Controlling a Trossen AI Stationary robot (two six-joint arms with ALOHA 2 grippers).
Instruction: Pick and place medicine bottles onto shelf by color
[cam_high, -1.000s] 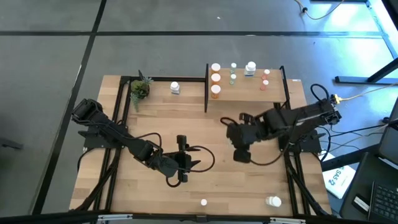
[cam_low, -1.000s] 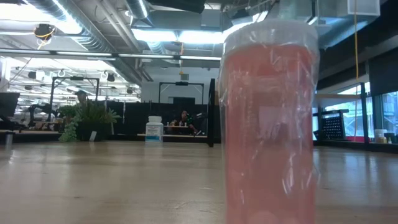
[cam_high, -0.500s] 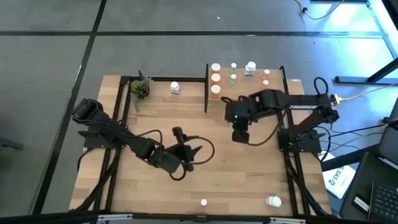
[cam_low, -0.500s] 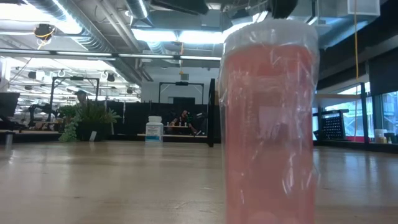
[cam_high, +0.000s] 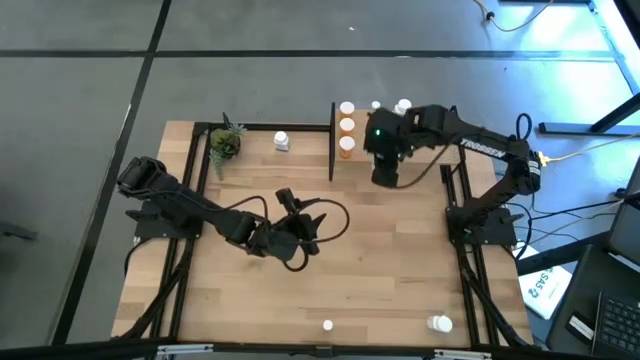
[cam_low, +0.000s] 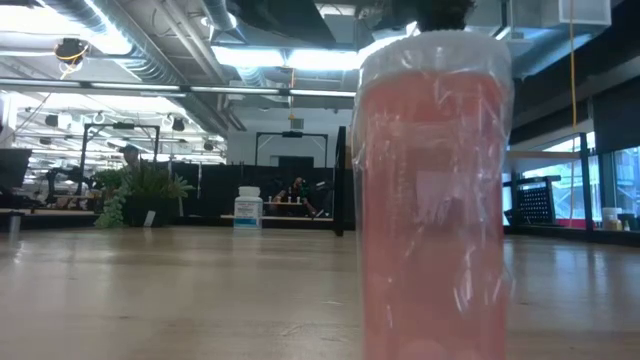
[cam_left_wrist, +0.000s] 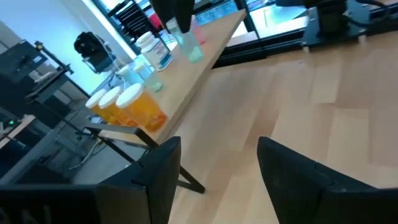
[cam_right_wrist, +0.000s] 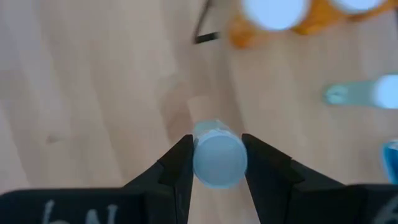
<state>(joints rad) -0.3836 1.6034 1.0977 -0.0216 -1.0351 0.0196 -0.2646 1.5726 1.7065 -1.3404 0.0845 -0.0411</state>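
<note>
**Right gripper holds a small bottle over the shelf**

In the high view the right gripper (cam_high: 386, 172) sits in the upper middle of the frame, above the light-wood shelf on its black metal frame (cam_high: 425, 152). The right wrist view shows its two dark fingers (cam_right_wrist: 177, 167) closed against the sides of a small pale greenish bottle with a white cap (cam_right_wrist: 217, 156), which is held upright between them (the cap faces the camera).

On the shelf's left end stand three orange bottles with white caps (cam_high: 346, 127) in a short column, seen again in the left wrist view (cam_left_wrist: 127, 107). More small bottles show at the shelf's upper edge, partly hidden by the arm.

The left gripper (cam_high: 297, 222) lies at centre frame over the bare wooden tabletop (cam_high: 380, 280); its fingers (cam_left_wrist: 158, 171) stand apart with nothing between them.

A white bottle (cam_high: 281, 141) stands near the table's upper edge, just right of a small green potted plant (cam_high: 225, 143). Two more white-capped bottles (cam_high: 439, 323) rest near the lower edge. In the low view a pinkish-red bottle with a white cap (cam_low: 432, 200) fills the right of centre.
</note>
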